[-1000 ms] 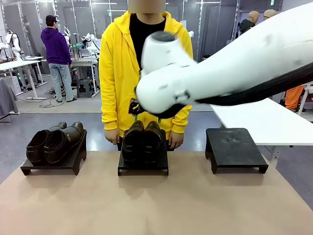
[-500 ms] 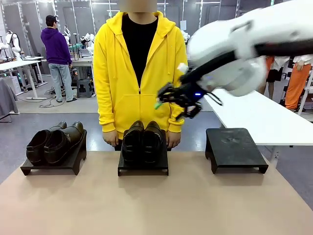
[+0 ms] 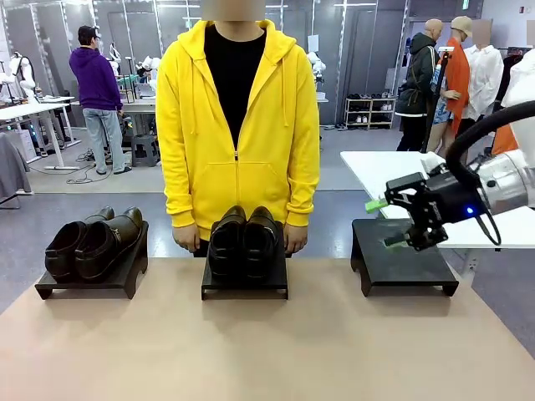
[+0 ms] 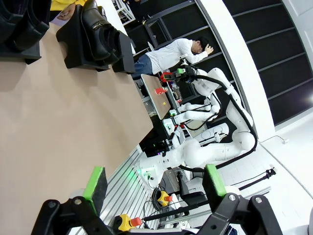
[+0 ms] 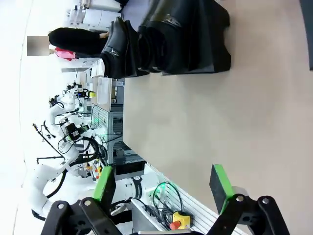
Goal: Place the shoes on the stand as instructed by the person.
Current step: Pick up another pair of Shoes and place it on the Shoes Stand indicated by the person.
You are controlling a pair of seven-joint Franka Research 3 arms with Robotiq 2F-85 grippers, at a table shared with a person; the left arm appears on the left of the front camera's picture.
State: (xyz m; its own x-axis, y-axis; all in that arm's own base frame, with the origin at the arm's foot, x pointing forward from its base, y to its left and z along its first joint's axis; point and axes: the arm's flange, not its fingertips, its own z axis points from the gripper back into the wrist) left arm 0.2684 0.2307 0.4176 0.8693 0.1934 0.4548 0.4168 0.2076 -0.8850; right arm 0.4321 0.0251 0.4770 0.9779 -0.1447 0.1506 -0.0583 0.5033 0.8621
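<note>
the right gripper has swung from before the person to the empty right stand.

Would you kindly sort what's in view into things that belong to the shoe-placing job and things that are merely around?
Part of the job:
- low-cut shoes on the left stand
- glossier shoes on the middle stand
- empty right stand
- person
- right gripper, jaws open

Merely around:
- white side table
- background bystanders
</note>
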